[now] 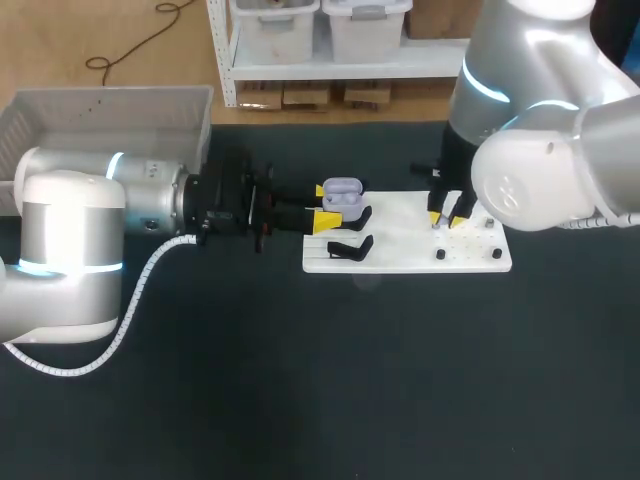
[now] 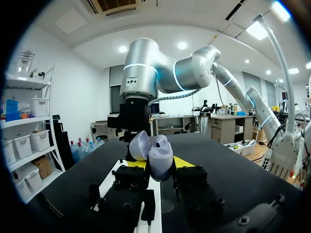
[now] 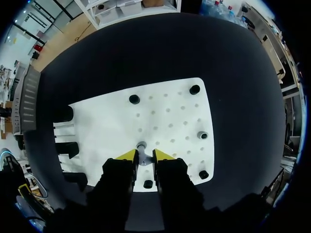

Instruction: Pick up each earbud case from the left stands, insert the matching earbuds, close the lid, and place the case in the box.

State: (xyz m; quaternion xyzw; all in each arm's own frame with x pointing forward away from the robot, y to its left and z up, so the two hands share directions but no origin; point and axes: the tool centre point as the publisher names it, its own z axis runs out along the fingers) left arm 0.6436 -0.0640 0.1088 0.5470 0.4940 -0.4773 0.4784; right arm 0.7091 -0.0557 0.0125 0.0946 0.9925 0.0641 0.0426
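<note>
Both arms split the work: the left end effector [image 1: 325, 207] clamps the open case [image 1: 343, 195] upright for loading, while the right end effector [image 3: 144, 156] pinches an earbud [image 3: 141, 145] between its tips on the board [image 3: 167, 109].

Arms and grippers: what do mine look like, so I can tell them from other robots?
The left arm and right arm are rounded and silver-grey, with glowing light-blue rings at the joints. A white spiral cable sleeve runs along the left arm. The left gripper and right gripper are black, each with two yellow-tipped fingers.
</note>
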